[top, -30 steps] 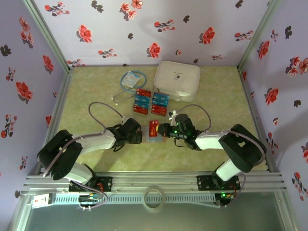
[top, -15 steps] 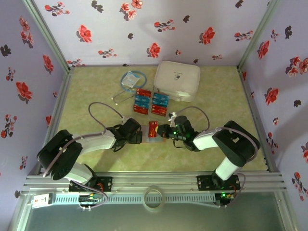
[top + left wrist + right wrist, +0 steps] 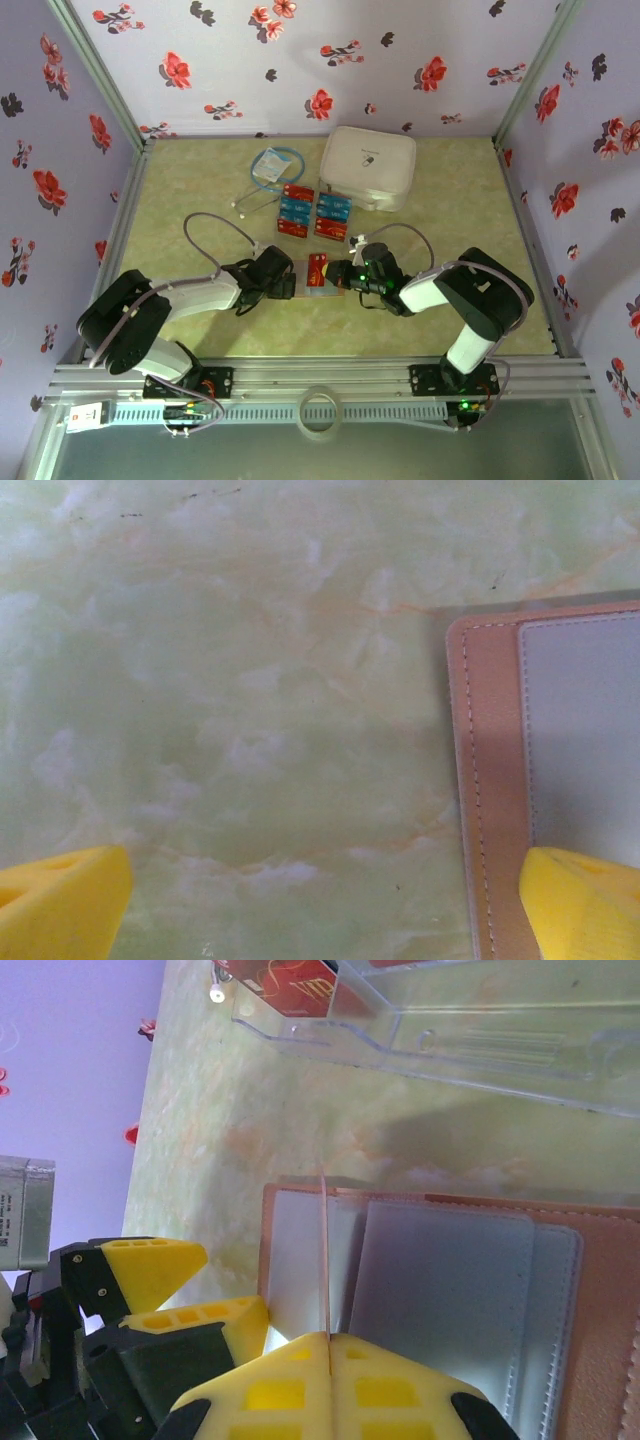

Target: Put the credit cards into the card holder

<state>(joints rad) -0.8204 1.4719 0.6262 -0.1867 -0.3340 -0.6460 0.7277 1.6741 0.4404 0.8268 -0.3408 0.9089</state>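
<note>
The card holder (image 3: 450,1290) lies open on the table, tan rim and grey-blue pockets up. My right gripper (image 3: 328,1338) is shut on a red credit card (image 3: 318,268), which is tilted over the holder's middle. My left gripper (image 3: 320,910) is open at the holder's left side (image 3: 490,780); its right fingertip (image 3: 585,905) is over the holder's edge and its left one over bare table. In the top view the left gripper (image 3: 281,279) and the right gripper (image 3: 338,272) face each other across the holder (image 3: 320,292). More red and blue cards (image 3: 298,211) lie in a clear tray.
The clear tray (image 3: 480,1030) sits just beyond the holder, a red card (image 3: 300,985) in it. A big white zip case (image 3: 368,165) stands behind the tray. A bagged cable (image 3: 272,165) lies at the back left. Floral walls enclose the table.
My right gripper has shifted slightly left with the red card, closer over the holder. The left arm has stayed put.
</note>
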